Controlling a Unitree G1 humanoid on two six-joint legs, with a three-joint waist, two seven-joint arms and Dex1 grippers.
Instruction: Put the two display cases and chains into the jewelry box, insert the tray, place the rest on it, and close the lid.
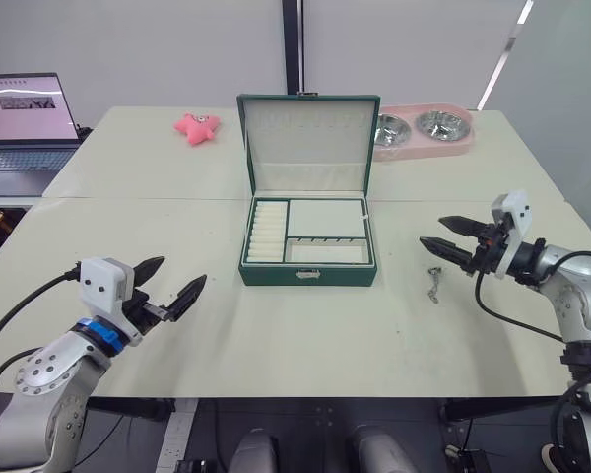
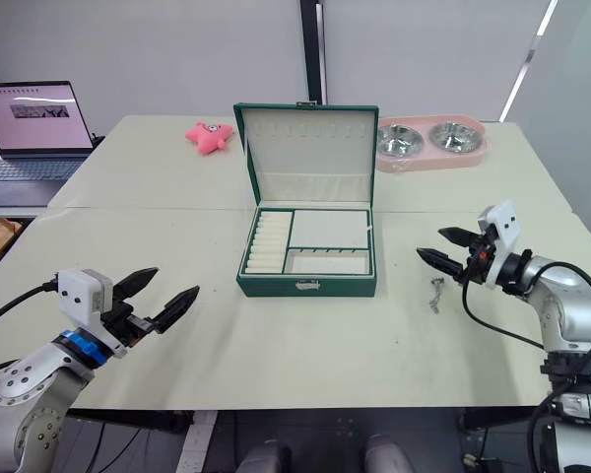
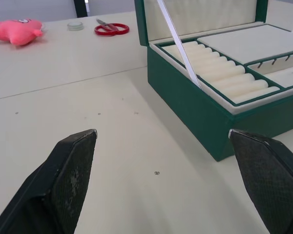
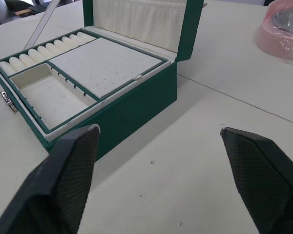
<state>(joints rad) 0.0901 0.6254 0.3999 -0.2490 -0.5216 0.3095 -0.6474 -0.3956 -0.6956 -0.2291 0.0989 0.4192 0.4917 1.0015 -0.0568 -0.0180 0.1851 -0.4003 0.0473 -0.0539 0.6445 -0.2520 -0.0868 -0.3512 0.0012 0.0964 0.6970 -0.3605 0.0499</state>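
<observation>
One silver chain [image 1: 434, 285] beside rectangular green jewelry box [image 1: 308, 273].

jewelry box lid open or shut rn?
Open. The lid stands upright behind the jewelry box, cream lining facing forward, with the tray visible inside.

— What's under the tray [image 1: 308, 233]?
— Hidden; the jewelry box [image 1: 308, 274] compartments below can't be seen.
— And the chain [image 1: 434, 284] on the tabletop [image 1: 305, 335]?
— Too small to make out links or clasp. The laptop [image 1: 25, 120] is cut off by the edge.
</observation>
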